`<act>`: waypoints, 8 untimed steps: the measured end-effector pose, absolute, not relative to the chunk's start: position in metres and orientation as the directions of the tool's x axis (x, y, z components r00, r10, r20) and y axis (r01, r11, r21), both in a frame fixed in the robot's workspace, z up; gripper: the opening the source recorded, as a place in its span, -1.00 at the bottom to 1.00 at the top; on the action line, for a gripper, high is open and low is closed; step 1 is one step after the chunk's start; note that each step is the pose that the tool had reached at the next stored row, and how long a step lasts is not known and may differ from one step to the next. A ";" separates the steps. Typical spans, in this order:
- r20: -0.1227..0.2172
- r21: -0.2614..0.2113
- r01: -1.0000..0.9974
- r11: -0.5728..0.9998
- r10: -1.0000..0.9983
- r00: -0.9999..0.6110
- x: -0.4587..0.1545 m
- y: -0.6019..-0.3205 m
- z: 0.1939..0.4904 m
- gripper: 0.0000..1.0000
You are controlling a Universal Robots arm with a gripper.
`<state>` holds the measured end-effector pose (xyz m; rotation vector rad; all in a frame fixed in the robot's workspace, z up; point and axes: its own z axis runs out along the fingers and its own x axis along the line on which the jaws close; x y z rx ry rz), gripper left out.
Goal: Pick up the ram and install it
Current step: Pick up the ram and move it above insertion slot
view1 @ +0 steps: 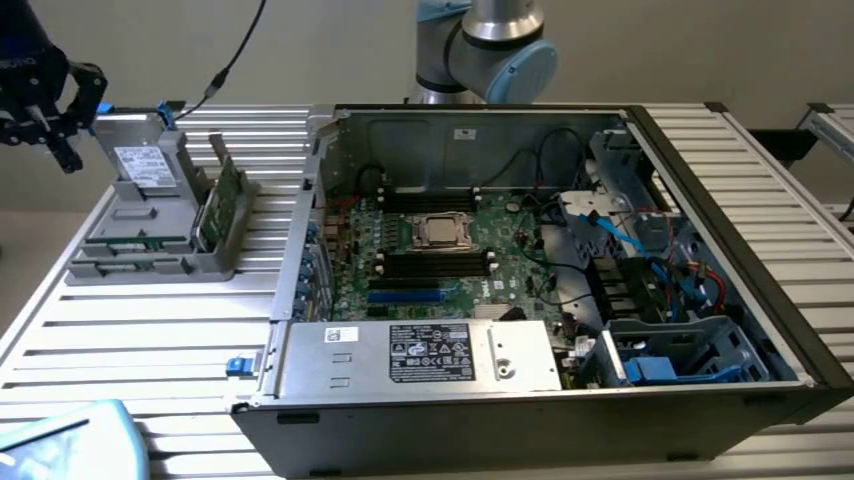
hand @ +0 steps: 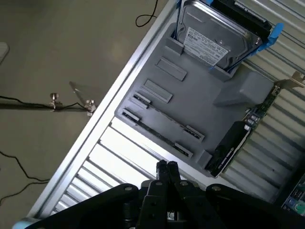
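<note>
slatted table (view1: 160, 330), ram (hand: 157, 135) edge-on, half sunk in grey holder (hand: 205, 109)

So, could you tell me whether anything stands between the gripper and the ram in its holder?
Nothing visible does. In the wrist view the gripper hangs beside the grey holder, and the ram sits uncovered in its slot near that edge; the drive and the wider card stand farther off.

The ram (hand: 157, 129) lies edge-on in the grey holder (hand: 209, 95), its chips hidden. Beside the holder, the hand (hand: 167, 167) runs off the picture's edge. The holder hides the drive's (hand: 214, 40) lower part.
</note>
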<state>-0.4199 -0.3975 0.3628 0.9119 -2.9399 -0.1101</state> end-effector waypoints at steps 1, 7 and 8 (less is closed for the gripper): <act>0.036 0.088 -0.576 0.813 -0.581 -0.813 -0.420 -0.397 0.363 -0.79; 0.028 0.099 -0.662 0.743 -0.667 -0.744 -0.420 -0.397 0.362 -0.79; 0.026 0.101 -0.675 0.731 -0.680 -0.733 -0.420 -0.397 0.362 -0.79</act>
